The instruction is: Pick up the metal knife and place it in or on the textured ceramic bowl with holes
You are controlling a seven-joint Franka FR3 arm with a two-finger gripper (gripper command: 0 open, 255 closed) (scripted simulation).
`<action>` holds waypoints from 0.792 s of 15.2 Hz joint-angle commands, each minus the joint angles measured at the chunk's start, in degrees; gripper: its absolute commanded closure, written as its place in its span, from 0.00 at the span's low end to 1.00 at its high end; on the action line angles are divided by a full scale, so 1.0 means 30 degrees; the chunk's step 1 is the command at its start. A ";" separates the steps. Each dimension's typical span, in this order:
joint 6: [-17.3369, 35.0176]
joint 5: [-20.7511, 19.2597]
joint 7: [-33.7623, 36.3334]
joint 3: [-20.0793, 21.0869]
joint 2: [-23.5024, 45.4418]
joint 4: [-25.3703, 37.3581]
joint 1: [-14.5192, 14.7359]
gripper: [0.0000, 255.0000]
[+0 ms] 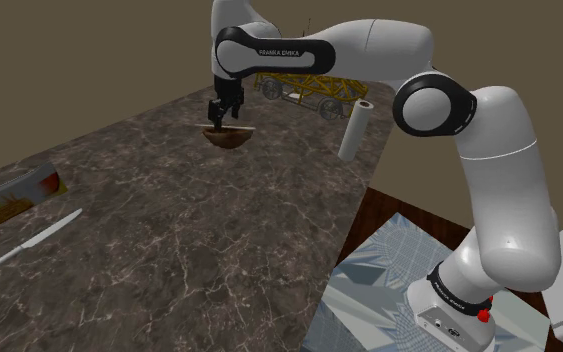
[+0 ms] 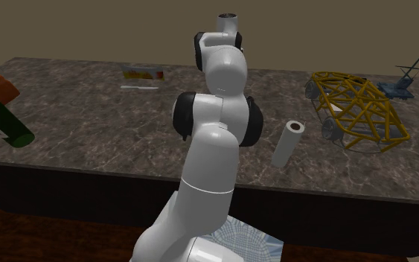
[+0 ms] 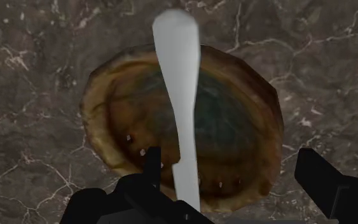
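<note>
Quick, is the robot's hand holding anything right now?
Gripper: open, holding nothing. The knife lies across the bowl, between the spread fingers.

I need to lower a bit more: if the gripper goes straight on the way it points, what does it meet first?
Probably the white knife lying across the brown bowl, close beside one finger of the open gripper. The bowl itself comes right after. The depth between them is hard to judge.
</note>
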 commanded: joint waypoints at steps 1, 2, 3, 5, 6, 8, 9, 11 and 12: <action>-0.0592 0.0027 -0.0048 0.0016 -0.0062 0.0540 0.0066 0.00; -0.1220 0.0045 -0.0100 0.0025 -0.0078 0.1163 0.0148 0.00; -0.1889 0.0052 -0.0155 0.0028 -0.0039 0.1884 0.0249 0.00; -0.2453 0.0052 -0.0204 0.0020 0.0041 0.2540 0.0347 0.00; -0.2453 0.0052 -0.0204 0.0021 0.0041 0.2540 0.0347 0.00; -0.2452 0.0052 -0.0204 0.0021 0.0040 0.2538 0.0347 0.00; -0.2453 0.0052 -0.0204 0.0021 0.0041 0.2540 0.0347 0.00; -0.2453 0.0052 -0.0204 0.0021 0.0041 0.2540 0.0347 0.00; -0.2453 0.0052 -0.0204 0.0021 0.0041 0.2540 0.0347 0.00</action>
